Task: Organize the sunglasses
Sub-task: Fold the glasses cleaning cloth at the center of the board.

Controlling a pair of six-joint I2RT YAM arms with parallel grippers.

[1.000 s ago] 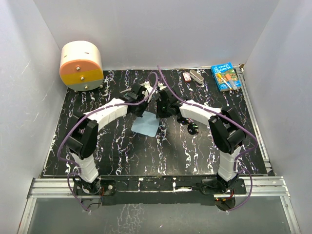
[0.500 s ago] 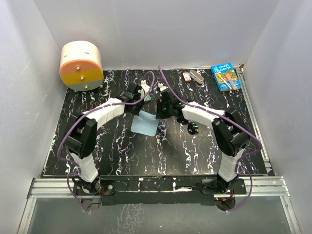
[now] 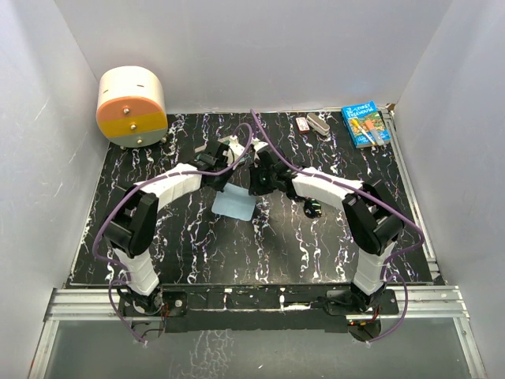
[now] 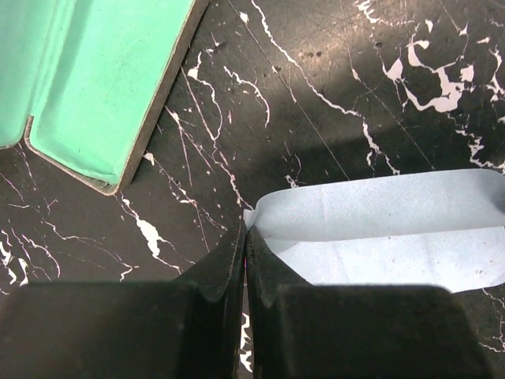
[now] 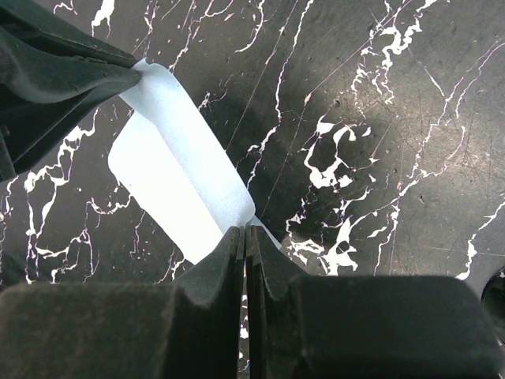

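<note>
The light-blue cloth (image 3: pixel 234 205) lies mid-table with its far edge lifted. My left gripper (image 4: pixel 245 230) is shut on one far corner of the cloth (image 4: pixel 379 237). My right gripper (image 5: pixel 245 229) is shut on the other far corner of the cloth (image 5: pixel 177 162), and the left fingers (image 5: pixel 63 67) show at that view's top left. The black sunglasses (image 3: pixel 312 207) lie on the table right of the cloth, beside my right arm. The open grey-brown case with teal lining (image 4: pixel 102 79) lies beyond the cloth, mostly hidden under my left arm in the top view.
A cream and orange-yellow drum (image 3: pixel 132 106) stands at the back left. A blue book (image 3: pixel 365 125) lies at the back right, with a small grey object (image 3: pixel 319 123) and a small red-white item (image 3: pixel 302 124) left of it. White walls enclose the black marble table (image 3: pixel 158 237).
Both grippers have shifted slightly left while holding the cloth's far corners. The cloth's far edge has lifted and come nearer, so the cloth looks shorter from above.
</note>
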